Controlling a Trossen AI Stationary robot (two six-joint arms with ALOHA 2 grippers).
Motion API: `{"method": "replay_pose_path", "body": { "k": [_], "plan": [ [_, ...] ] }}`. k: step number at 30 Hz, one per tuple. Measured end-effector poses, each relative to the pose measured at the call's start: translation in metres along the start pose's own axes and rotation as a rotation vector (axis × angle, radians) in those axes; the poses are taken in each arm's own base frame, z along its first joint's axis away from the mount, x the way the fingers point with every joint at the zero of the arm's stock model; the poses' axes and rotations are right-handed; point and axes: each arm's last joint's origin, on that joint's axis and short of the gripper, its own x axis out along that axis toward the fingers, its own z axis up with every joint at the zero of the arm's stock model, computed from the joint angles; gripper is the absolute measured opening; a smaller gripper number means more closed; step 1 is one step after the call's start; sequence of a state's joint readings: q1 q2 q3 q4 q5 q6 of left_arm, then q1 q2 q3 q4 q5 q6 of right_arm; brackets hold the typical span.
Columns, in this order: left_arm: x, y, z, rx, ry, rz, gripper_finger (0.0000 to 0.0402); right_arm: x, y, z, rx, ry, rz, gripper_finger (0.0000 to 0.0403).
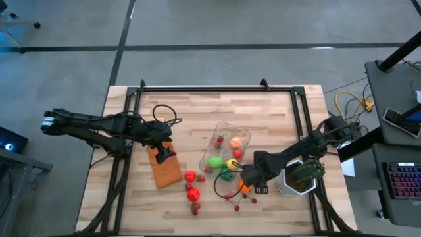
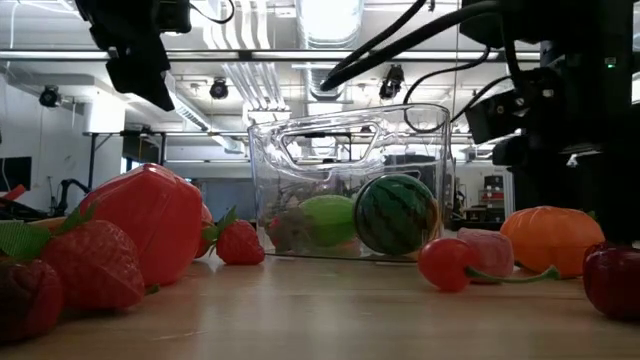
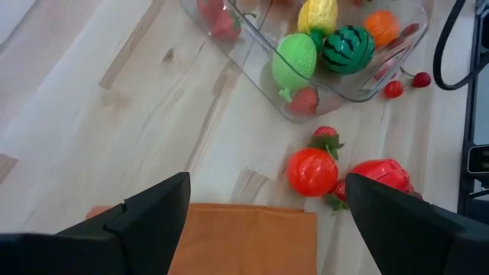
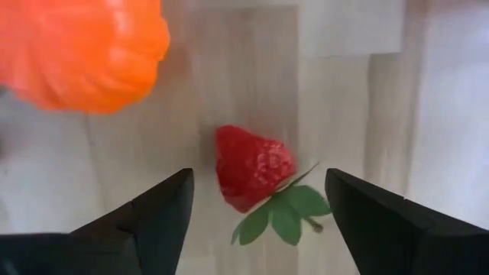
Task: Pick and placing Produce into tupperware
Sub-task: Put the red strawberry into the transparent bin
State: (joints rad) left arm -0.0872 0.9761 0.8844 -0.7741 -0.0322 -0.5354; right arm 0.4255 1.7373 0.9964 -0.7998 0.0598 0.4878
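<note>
Jaws spread wide and empty, your right gripper (image 4: 256, 210) hovers over a loose strawberry (image 4: 252, 168) beside an orange fruit (image 4: 80, 50), just outside the tupperware (image 1: 227, 148). Next, descend and close. The left gripper (image 3: 263, 210), jaws also wide, waits above the brown-orange rectangle (image 3: 244, 241).

Left pincer (image 3: 263, 210) spread above orange rectangle (image 3: 241, 238); tupperware (image 3: 260, 57) holds watermelon (image 3: 348, 49); tomato (image 3: 312, 171) outside.
</note>
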Motion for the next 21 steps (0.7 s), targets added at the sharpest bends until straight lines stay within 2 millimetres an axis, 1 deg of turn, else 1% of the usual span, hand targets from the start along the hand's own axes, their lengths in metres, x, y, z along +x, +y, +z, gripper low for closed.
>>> {"method": "replay_pose_path", "body": {
  "k": [4,9,21],
  "plan": [
    [0.0005,0.0003,-0.0006,0.002,0.003,0.001,0.0334,-0.0028,-0.0006,0.0006,0.032,-0.023,-0.011,0.0256],
    [0.0007,0.0002,-0.0004,0.002,0.005,0.002,0.0334,-0.0003,0.0005,0.0008,0.031,-0.018,-0.013,0.0214],
    [-0.0003,0.0003,-0.0008,-0.008,0.002,-0.003,0.0334,-0.0009,0.0008,0.0016,0.038,-0.024,-0.001,0.0152]
  ]
}}
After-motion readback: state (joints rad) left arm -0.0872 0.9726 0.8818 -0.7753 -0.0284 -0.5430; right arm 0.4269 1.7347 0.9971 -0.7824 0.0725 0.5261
